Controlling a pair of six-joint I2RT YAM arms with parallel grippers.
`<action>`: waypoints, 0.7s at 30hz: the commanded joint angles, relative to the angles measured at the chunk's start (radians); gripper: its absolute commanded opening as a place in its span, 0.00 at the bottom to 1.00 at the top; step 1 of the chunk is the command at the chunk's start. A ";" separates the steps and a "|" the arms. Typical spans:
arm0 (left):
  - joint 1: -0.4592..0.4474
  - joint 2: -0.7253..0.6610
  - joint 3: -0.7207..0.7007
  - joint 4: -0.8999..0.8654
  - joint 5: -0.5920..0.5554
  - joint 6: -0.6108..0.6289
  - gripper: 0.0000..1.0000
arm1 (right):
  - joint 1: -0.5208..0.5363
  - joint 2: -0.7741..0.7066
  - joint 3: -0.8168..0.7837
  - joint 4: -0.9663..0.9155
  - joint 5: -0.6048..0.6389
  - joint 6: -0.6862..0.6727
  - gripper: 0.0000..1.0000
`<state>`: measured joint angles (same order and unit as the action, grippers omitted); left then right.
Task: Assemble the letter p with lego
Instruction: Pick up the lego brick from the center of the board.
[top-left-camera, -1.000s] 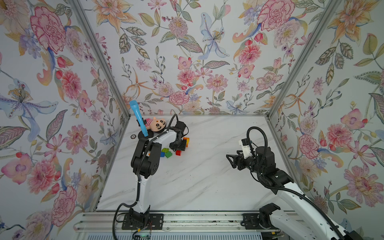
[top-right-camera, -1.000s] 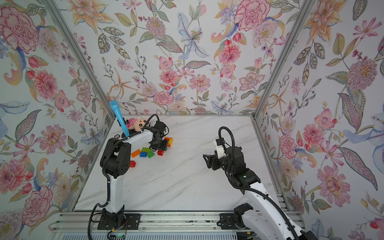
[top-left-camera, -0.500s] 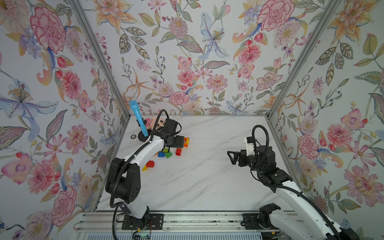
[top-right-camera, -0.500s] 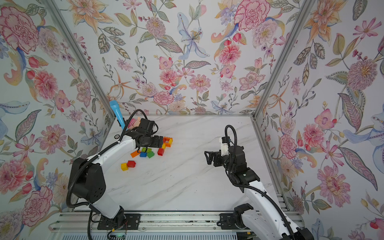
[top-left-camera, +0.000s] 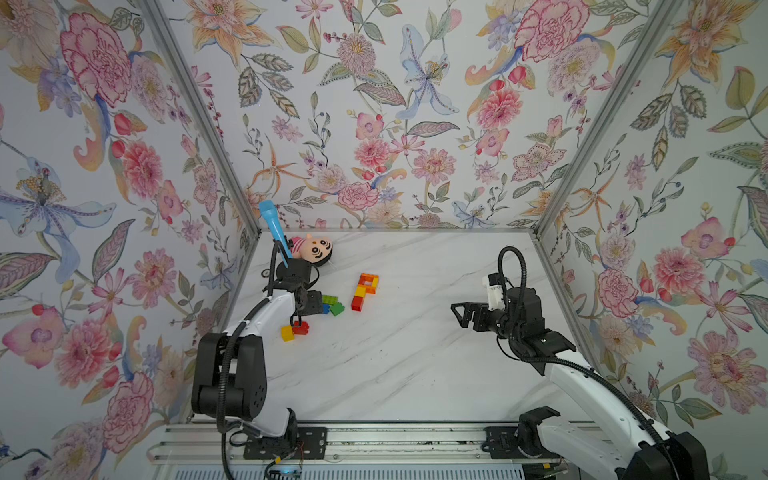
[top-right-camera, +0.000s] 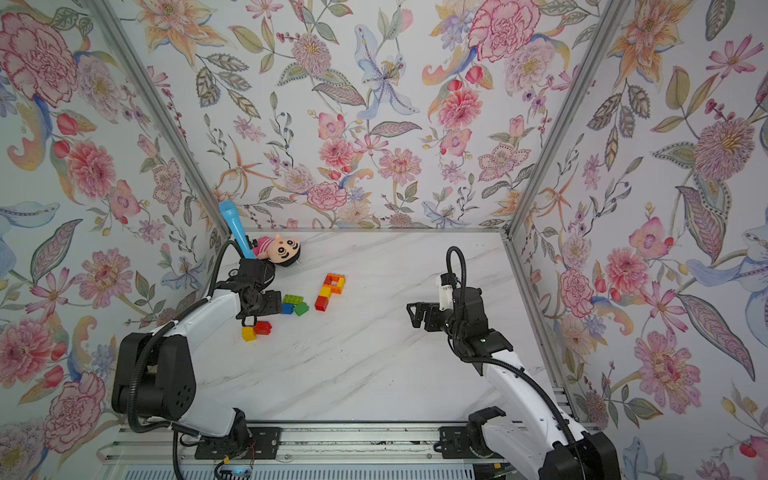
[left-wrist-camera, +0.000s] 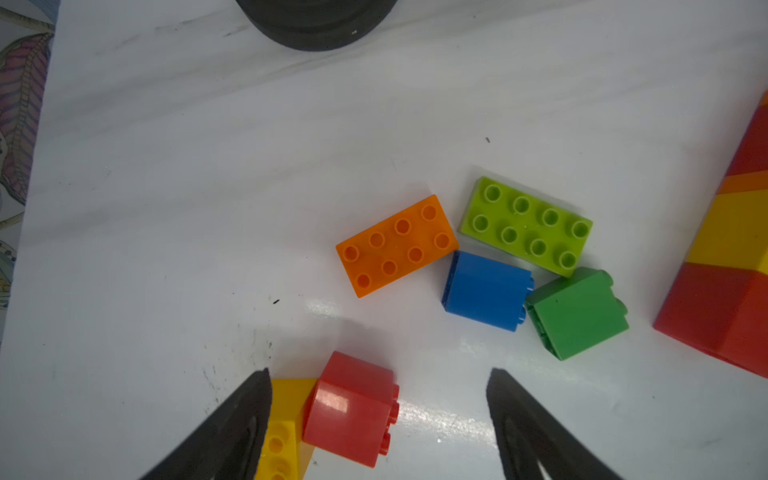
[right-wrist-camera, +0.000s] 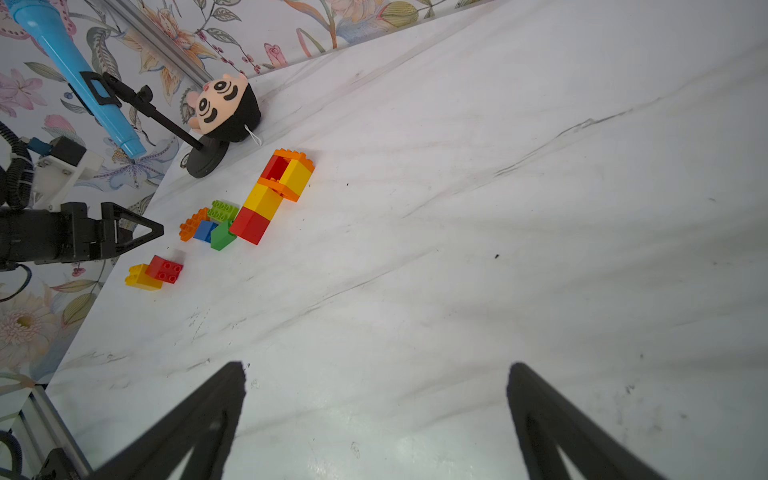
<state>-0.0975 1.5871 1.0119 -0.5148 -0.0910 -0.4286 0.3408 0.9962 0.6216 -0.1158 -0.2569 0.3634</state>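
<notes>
- Left wrist view gives you the left hand (left-wrist-camera: 379, 372) with its fingers apart, clamped on nothing.
- A red brick (left-wrist-camera: 351, 409) lies on its side in the gap between those fingers, clear of one finger.
- A yellow brick (left-wrist-camera: 284, 424) touches the red brick. The other finger overlaps it in that view, and you cannot tell whether they touch.
- Past the fingertips you see four loose bricks in a tight cluster. An orange brick (left-wrist-camera: 397, 245) and a lime brick (left-wrist-camera: 525, 226) sit studs up. A blue brick (left-wrist-camera: 486, 291) and a green brick (left-wrist-camera: 577, 313) lie on their sides, touching each other.
- In both top views the P (top-left-camera: 365, 291) lies flat on the table (top-left-camera: 395, 353), in its far left part, just beside the green brick.
- Its stem runs red, then yellow. Its loop is orange, red and yellow.
- The right hand (right-wrist-camera: 376, 365) has its fingers wide apart with nothing between them.
- It hangs over bare table on the right side, well apart from every brick, with its fingertips turned toward them.
- A doll (top-left-camera: 313, 249) lies in the far left corner, beside a blue tube (top-left-camera: 274, 228) clipped in a black stand (right-wrist-camera: 208, 160).
</notes>
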 joint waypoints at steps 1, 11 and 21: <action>0.010 0.082 0.027 0.038 -0.053 0.019 0.81 | 0.020 0.000 0.032 -0.023 0.033 -0.017 1.00; 0.015 0.187 0.069 0.064 -0.162 0.016 0.79 | 0.025 -0.019 0.011 -0.015 0.031 -0.014 1.00; 0.015 0.254 0.084 0.126 -0.107 0.040 0.86 | 0.024 -0.014 0.008 -0.002 0.020 -0.004 1.00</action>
<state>-0.0914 1.8130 1.0775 -0.4091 -0.2150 -0.4084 0.3599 0.9913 0.6228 -0.1184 -0.2424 0.3561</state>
